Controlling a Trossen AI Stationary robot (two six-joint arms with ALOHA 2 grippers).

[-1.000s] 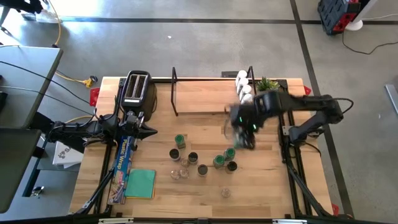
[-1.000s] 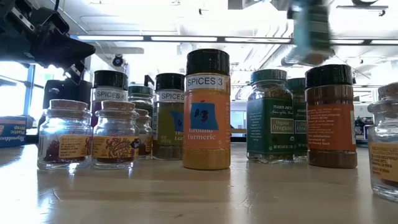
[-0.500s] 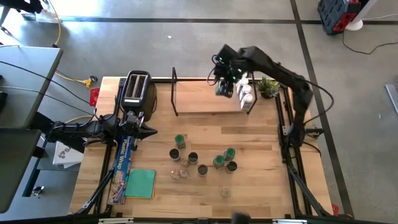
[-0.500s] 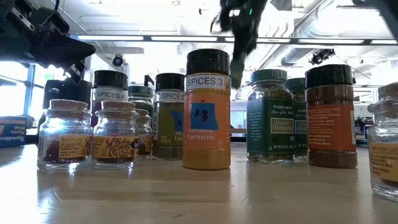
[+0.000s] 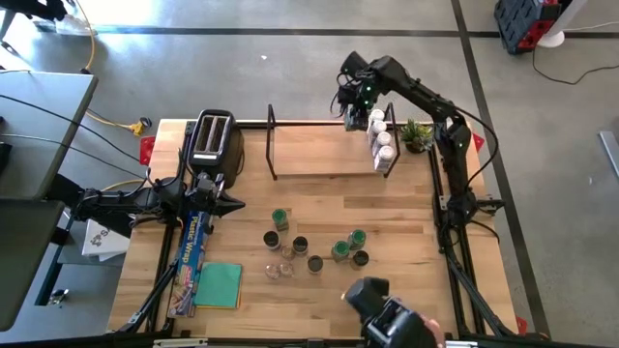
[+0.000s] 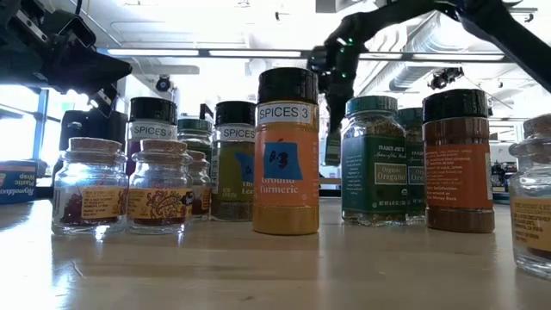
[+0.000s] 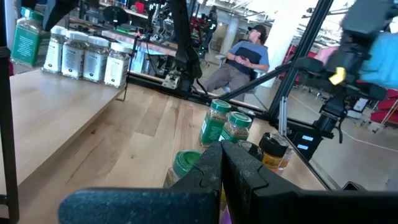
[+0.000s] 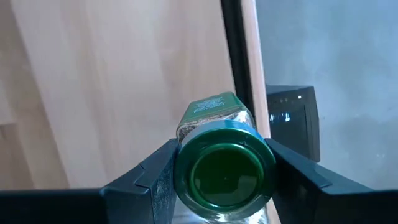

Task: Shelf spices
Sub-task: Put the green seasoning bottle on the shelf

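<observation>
Right gripper (image 8: pixel 224 177) fingers clamp a green-lidded jar (image 8: pixel 222 163) above the shelf (image 5: pixel 309 150) back edge; release here risks toppling behind; left gripper (image 7: pixel 222 163) fingers closed, empty

- In the low view the front spices (image 6: pixel 286 151) hide the shelf and most of the jars behind them.
- A clear jar (image 6: pixel 535 194) is cut off by that view's edge.
- A blurred dark object (image 5: pixel 392 317) at the counter's near edge is cut off in the high view; what it is cannot be told.
- The green-lidded jar (image 8: pixel 219 163) between the right hand's fingers is cropped in the right wrist view.
</observation>
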